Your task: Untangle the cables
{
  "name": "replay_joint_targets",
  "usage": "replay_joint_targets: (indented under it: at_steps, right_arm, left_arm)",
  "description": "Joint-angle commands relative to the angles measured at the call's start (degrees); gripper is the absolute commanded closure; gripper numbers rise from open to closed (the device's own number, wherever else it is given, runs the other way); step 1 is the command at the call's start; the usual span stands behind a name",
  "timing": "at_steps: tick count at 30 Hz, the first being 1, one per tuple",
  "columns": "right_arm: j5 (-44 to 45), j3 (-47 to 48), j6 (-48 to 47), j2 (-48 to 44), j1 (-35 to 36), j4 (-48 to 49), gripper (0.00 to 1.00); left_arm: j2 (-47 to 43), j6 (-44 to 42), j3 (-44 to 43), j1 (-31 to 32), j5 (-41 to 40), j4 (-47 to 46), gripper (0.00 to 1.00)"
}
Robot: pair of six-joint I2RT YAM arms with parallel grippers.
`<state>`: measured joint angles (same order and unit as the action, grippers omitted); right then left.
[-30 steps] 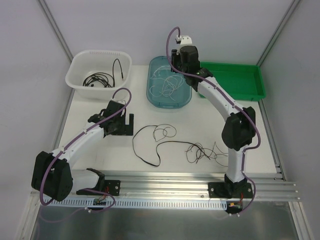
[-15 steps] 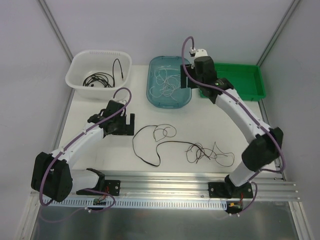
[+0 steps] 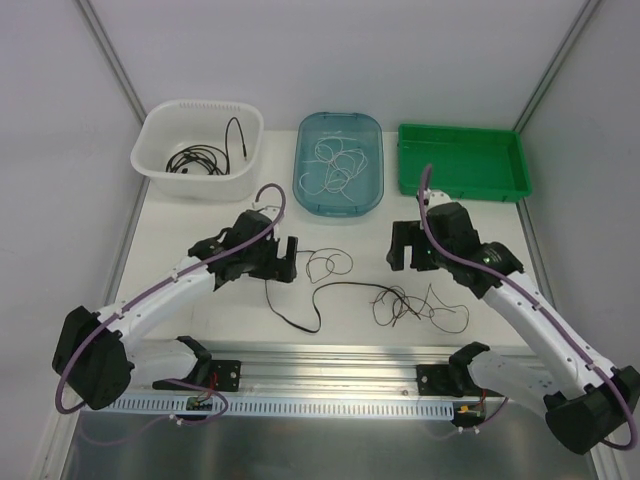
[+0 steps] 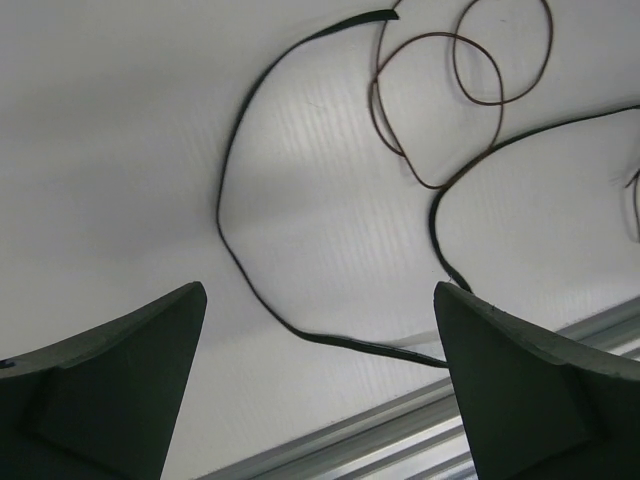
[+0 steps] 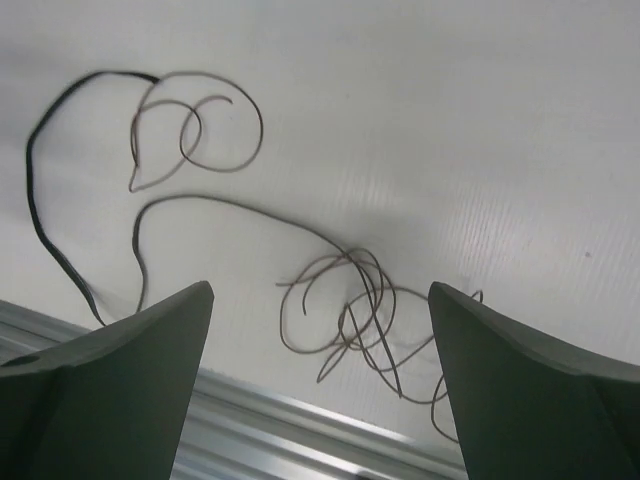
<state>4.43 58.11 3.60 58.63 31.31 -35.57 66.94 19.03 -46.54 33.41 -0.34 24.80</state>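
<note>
On the white table lies a black cable (image 3: 290, 312), (image 4: 225, 200), bending on towards a tangle of thin dark brown cables (image 3: 410, 305), (image 5: 350, 300). Thin brown loops (image 3: 330, 263), (image 4: 440, 100), (image 5: 195, 120) lie between the two arms. My left gripper (image 3: 285, 258), (image 4: 320, 380) hangs open above the black cable's left bend, holding nothing. Over the table just behind the tangle, my right gripper (image 3: 402, 246), (image 5: 320, 380) is also open and empty. White cables (image 3: 338, 165) rest in the blue tray (image 3: 372, 195). Another black cable (image 3: 195, 158) is coiled in the white basket (image 3: 155, 178).
A green tray (image 3: 460, 160) stands at the back right, beside the blue tray. An aluminium rail (image 3: 350, 352) runs along the table's near edge, just in front of the cables. Grey walls close in the back and both sides.
My right arm has swung from above the blue tray down to the table's middle right, and its jaws have opened. The left gripper has moved right, over the black cable.
</note>
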Motion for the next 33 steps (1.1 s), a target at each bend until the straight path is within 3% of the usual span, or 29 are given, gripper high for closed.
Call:
replay_joint_targets:
  at_steps: [1, 5, 9, 16, 25, 33]
  right_arm:
    - [-1.87, -4.66, 4.40, -7.10, 0.68, -2.41, 0.06]
    - [-5.81, -8.10, 5.63, -7.13, 2.35, 1.29, 0.06]
    - [-2.50, -7.84, 7.04, -0.73, 7.00, 6.99, 0.06]
    - [2.77, 2.78, 6.07, 20.62, 16.40, 9.55, 0.09]
    - [4.01, 14.92, 5.11, 43.38, 19.66, 12.90, 0.31]
    - [7.35, 20.11, 4.75, 52.98, 20.55, 11.84, 0.50]
  left_arm:
    - [0.38, 10.04, 0.84, 4.29, -2.98, -2.47, 0.01]
    - [0.04, 23.03, 4.17, 8.25, -9.23, -2.74, 0.01]
    - [-3.99, 30.80, 9.88, 9.22, -12.92, -2.82, 0.01]
    - [-10.77, 37.39, 18.06, 9.22, -15.65, -2.82, 0.01]
    - [-12.44, 38.90, 21.84, 9.22, -13.73, -2.82, 0.01]
    - [-14.90, 37.40, 22.46, 9.22, -14.51, -2.82, 0.01]
